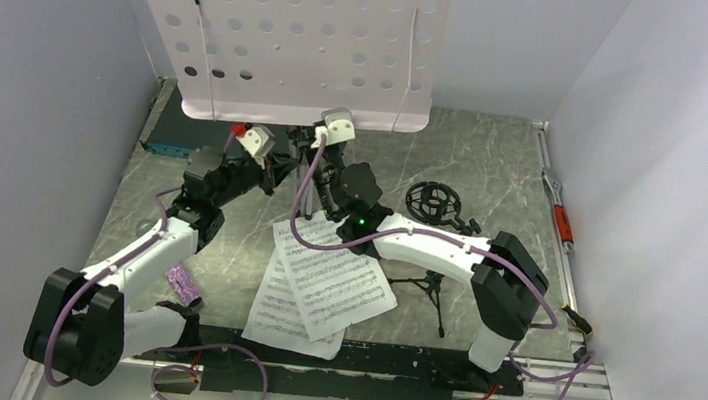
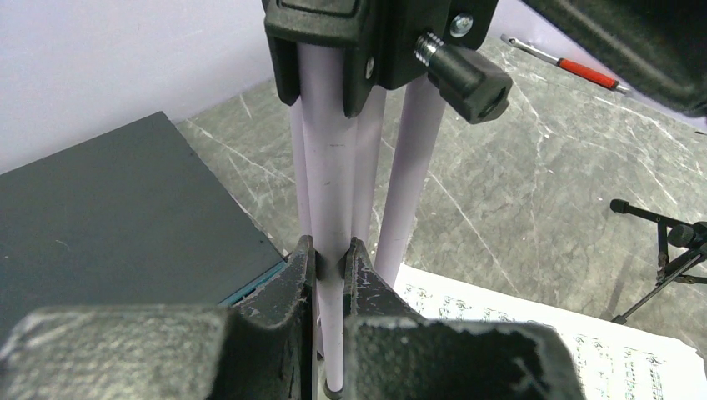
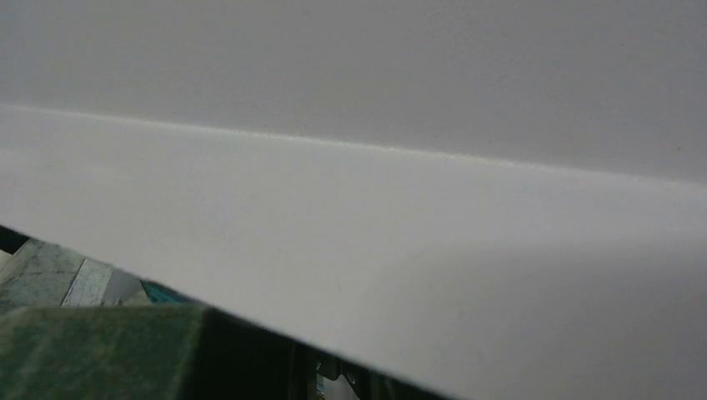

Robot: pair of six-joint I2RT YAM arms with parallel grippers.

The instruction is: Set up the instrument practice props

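- The music stand (image 1: 279, 30) is upright at the 12 o'clock end of the table (image 1: 495, 166). Its holed tray tilts toward the camera and hides most of its pole.
- I judge it light but top-heavy: thin, stiff, smooth tubes under a broad tray. It will tip or swing if I push it high up.
- The best hold is low on a leg tube or at the black collar where the legs meet. The paint looks slick, so I want a firm pinch.
- The left gripper (image 2: 328, 258) is clenched on one lilac leg, which is folded in close beside the others. Its fingers meet the tube from both sides, well below the collar.
- The left arm reaches toward 12 o'clock, forearm low, wrist about level.
- The right gripper (image 1: 323, 151) is tucked under the tray's lower edge, just at 12 o'clock of the left. Its camera sees only a pale surface, so I cannot tell whether it is grasping.
- The two sheet-music pages (image 1: 331, 278) lie overlapped at 6 o'clock of the stand.
- The microphone (image 1: 184, 284) lies at 8 o'clock.
- The mic stand (image 1: 435, 204) is at 4 o'clock, partly under the right arm.
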